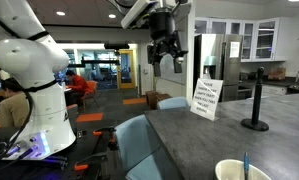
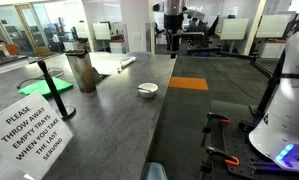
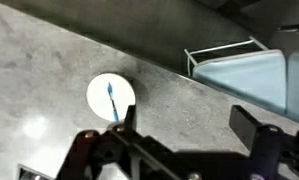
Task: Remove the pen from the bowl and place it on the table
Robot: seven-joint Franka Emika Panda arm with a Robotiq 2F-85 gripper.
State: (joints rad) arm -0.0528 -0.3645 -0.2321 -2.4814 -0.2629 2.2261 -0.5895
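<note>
The cream-white bowl (image 3: 102,92) sits on the dark grey table (image 3: 179,95), and the thin blue pen (image 3: 111,101) stands tilted inside it. In the wrist view my gripper (image 3: 187,128) is open and empty, high above the table, with the bowl just outside its left finger. In both exterior views the gripper (image 1: 167,60) (image 2: 173,38) hangs well above the tabletop (image 1: 209,135) (image 2: 119,105). The bowl shows near the table edge (image 2: 147,90) and at the bottom of the frame (image 1: 234,171) with the pen (image 1: 245,162) sticking up.
A black post on a round base (image 1: 257,105) and a white sign (image 1: 206,98) (image 2: 29,130) stand on the table. A brown container (image 2: 84,72), a green item (image 2: 54,86) and a white object (image 2: 114,63) lie farther along. Pale blue chairs (image 1: 144,140) (image 3: 249,75) line the edge.
</note>
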